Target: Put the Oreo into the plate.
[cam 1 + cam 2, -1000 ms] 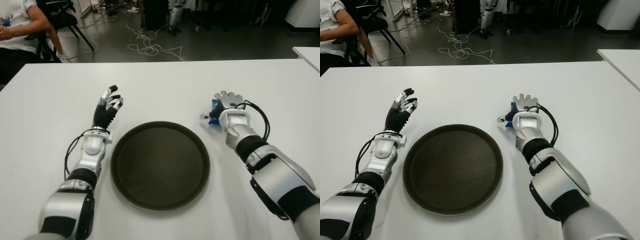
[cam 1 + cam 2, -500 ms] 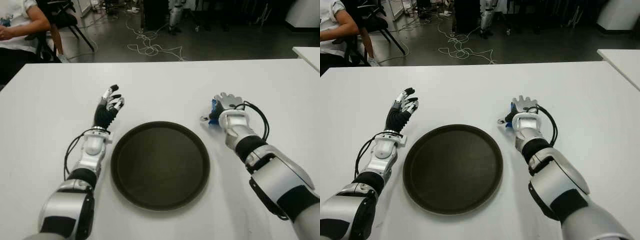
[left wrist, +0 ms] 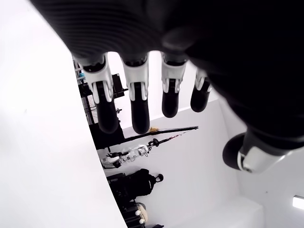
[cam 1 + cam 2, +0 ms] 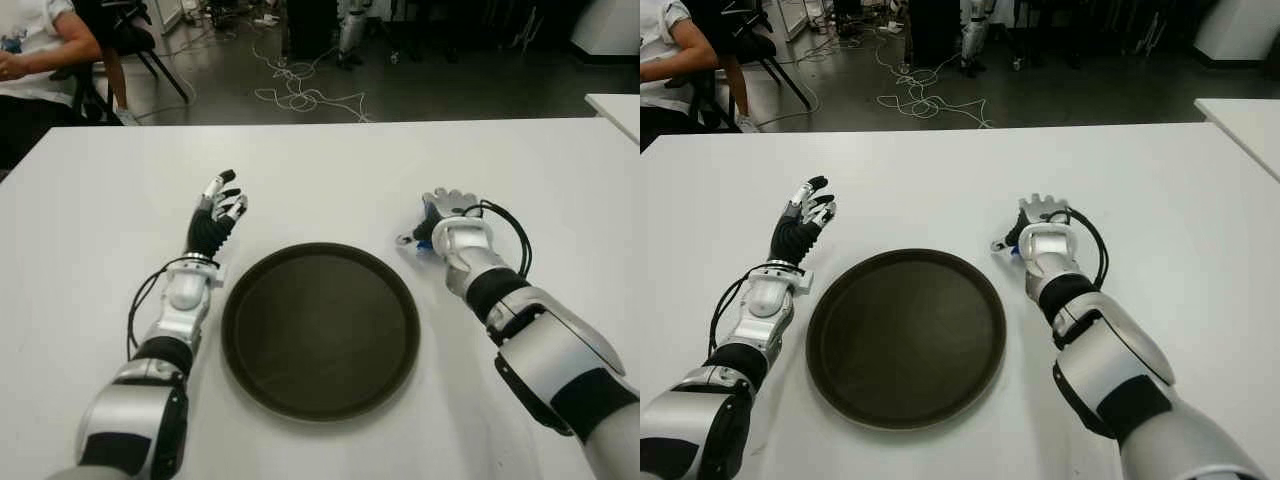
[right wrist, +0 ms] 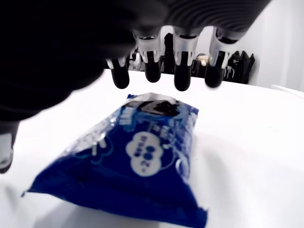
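Oreo packet [image 5: 137, 166] lies on tabletop [image 4: 330, 170] beneath my spread right hand [image 4: 447, 215], ungrasped; plate [image 4: 320, 330] bare; left hand [image 4: 215, 215] spread, idle

The plate [image 4: 320, 330] lies on the table [image 4: 330, 170] between both hands; the Oreo pack [image 5: 137, 161] lies under the right hand [image 4: 450, 215], beside the plate's right rim.

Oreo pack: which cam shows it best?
Right wrist view: the blue Oreo pack lies whole on the table under the open right hand. Both eye views show only a blue sliver; the left wrist view shows none.
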